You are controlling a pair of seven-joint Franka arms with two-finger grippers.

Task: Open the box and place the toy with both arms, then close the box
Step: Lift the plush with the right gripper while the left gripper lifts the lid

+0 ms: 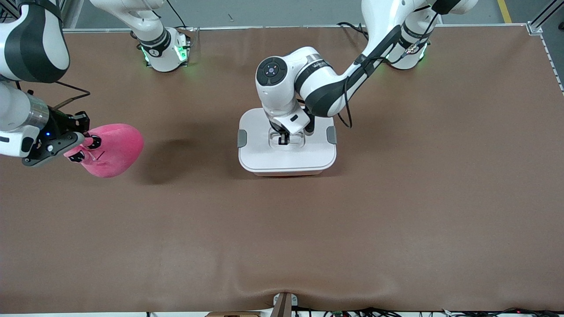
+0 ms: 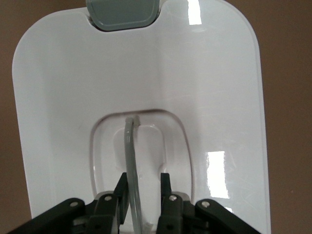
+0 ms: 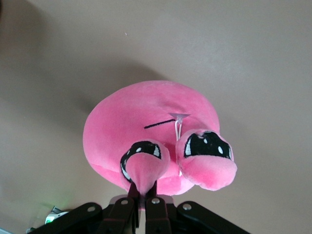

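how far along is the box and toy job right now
Early stage. Done: the right pincer has pinched the toy by one eye stalk and holds it above the table at the right arm's end. In hand: the left pincer sits in the recessed handle of the lid, fingers either side of the handle bar. Left: the box is shut, so lifting the lid, dropping the toy in and closing remain.

A: Even overhead light is falling on the table (image 1: 396,198), and the front view is looking sharp from edge to edge.

B: A soft dark shadow is lying on the table beside the toy (image 1: 112,149), toward the box (image 1: 286,152).

A: In the left wrist view, bright rectangular glare patches are shining on the lid (image 2: 214,97).

B: In the right wrist view the toy is showing crisp, and the table around it is looking paler, with a broad dim shadow.
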